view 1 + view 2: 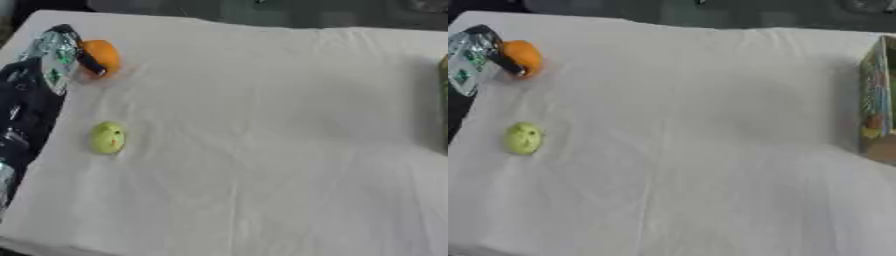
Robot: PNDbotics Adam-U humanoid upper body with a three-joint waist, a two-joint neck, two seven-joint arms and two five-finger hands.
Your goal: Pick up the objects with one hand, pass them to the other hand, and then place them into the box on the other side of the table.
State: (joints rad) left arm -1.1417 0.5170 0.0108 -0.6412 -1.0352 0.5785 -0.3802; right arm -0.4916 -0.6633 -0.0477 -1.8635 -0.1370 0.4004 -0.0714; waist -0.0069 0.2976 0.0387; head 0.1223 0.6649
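An orange (106, 53) lies on the white-covered table (262, 150) at the far left. My left hand (54, 57) reaches it from the left edge, with a black finger (90, 62) curled across the orange's near side. A yellow-green round fruit (108, 138) sits alone on the cloth nearer to me, apart from the hand. The box (877, 100), with a colourful printed wall, stands at the table's right edge. My right hand shows in neither view.
My left arm (22, 110), black with silver parts, runs along the table's left edge. The dark floor lies beyond the table's far edge (219, 22). White cloth stretches between the fruits and the box.
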